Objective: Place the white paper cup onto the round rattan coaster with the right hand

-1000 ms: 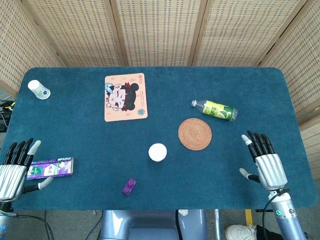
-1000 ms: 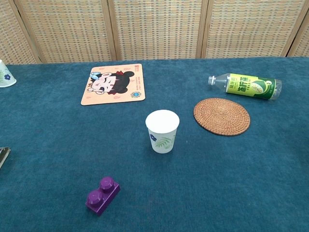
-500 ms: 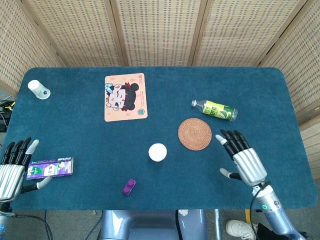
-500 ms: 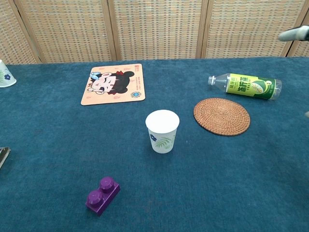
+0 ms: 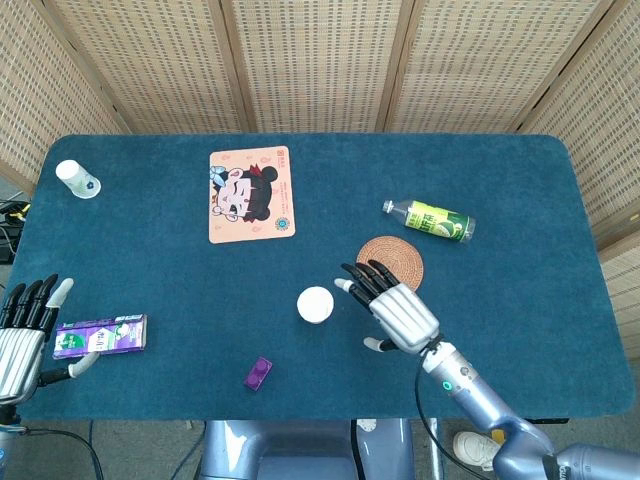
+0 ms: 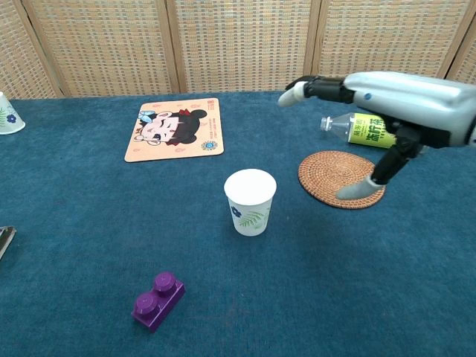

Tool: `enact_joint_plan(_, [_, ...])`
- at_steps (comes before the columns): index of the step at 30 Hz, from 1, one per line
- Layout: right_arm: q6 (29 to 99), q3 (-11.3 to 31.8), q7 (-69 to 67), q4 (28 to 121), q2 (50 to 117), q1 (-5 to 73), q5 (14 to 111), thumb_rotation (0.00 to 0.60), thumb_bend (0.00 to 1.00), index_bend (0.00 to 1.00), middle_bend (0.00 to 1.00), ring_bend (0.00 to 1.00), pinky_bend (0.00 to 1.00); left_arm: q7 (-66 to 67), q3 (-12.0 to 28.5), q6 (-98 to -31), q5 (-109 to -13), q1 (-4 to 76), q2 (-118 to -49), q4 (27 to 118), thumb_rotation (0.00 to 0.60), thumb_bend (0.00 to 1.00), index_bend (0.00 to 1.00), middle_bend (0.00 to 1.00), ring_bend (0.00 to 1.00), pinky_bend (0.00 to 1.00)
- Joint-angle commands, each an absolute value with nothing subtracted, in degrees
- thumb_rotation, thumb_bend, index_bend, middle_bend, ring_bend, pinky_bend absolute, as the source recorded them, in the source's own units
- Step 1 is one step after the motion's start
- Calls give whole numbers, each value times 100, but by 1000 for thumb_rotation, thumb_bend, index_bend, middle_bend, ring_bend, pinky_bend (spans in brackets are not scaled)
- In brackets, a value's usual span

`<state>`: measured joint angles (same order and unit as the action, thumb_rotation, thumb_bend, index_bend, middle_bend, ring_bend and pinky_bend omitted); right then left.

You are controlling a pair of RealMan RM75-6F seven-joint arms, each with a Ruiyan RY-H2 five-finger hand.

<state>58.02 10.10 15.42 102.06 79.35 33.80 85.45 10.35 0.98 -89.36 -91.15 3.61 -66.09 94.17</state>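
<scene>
The white paper cup [image 5: 315,304] [image 6: 250,201] stands upright near the middle of the blue table, its leaf print facing the chest camera. The round rattan coaster [image 5: 398,256] [image 6: 338,175] lies to its right, partly covered by my right hand. My right hand [image 5: 393,308] [image 6: 387,95] hovers open, fingers spread and pointing toward the cup, a short way to the cup's right and not touching it. My left hand [image 5: 24,330] hovers open at the table's near left edge, holding nothing.
A green-labelled bottle [image 5: 431,221] [image 6: 379,132] lies behind the coaster. A cartoon mat [image 5: 251,194] [image 6: 177,128] lies at the back. A purple brick [image 5: 259,373] [image 6: 158,300] sits in front of the cup. A purple box [image 5: 100,335] lies by my left hand; another cup [image 5: 77,179] lies far left.
My right hand has swept left from the table's right side, over the coaster's near edge, toward the cup. The cup and left hand have stayed put.
</scene>
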Motion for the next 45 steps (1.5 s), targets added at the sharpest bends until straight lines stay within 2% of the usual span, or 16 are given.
enact_joint_plan(1, [5478, 1160, 1849, 10215, 8200, 3637, 8231, 600, 34, 108, 0, 0, 43, 994, 100, -8918, -9101, 365, -6600, 9407, 0, 85, 0, 0, 0, 0])
enact_joint_plan(6, [4974, 1355, 2455, 9951, 8708, 4125, 7386, 600, 33, 107, 0, 0, 43, 843, 105, -8920, -9093, 365, -6563, 9411, 0, 85, 0, 0, 0, 0])
enact_joint_plan(22, [4573, 1389, 3072, 8781, 9600, 4928, 6022, 600, 33, 108, 0, 0, 43, 552, 138, -8798, -8949, 400, -6549, 9275, 0, 83, 0, 0, 0, 0])
enact_joint_plan(26, [4526, 1323, 3060, 8600, 9656, 5004, 5800, 600, 33, 153, 1, 0, 43, 544, 132, -8769, -8941, 410, -6570, 9235, 0, 83, 0, 0, 0, 0])
enact_joint_plan(30, [4543, 1253, 3021, 8484, 9668, 5031, 5709, 600, 33, 265, 81, 16, 135, 555, 128, -8752, -8943, 420, -6590, 9217, 0, 84, 0, 0, 0, 0])
enact_joint_plan(34, [4641, 1180, 2988, 8390, 9691, 5041, 5749, 600, 32, 386, 229, 147, 253, 590, 117, -8743, -8956, 426, -6607, 9215, 0, 85, 0, 0, 0, 0])
enact_joint_plan(36, [4678, 1169, 2955, 8408, 9694, 5038, 5775, 600, 33, 412, 267, 187, 297, 606, 113, -8752, -8969, 424, -6613, 9217, 0, 85, 0, 0, 0, 0])
enact_joint_plan(40, [4727, 1123, 2916, 8480, 9678, 5047, 5839, 600, 31, 449, 285, 220, 354, 633, 106, -8761, -8981, 421, -6623, 9225, 0, 84, 0, 0, 0, 0])
enact_joint_plan(45, [4760, 1081, 2884, 8535, 9633, 5074, 5854, 600, 31, 456, 287, 224, 358, 626, 108, -8771, -8979, 418, -6625, 9217, 0, 86, 0, 0, 0, 0])
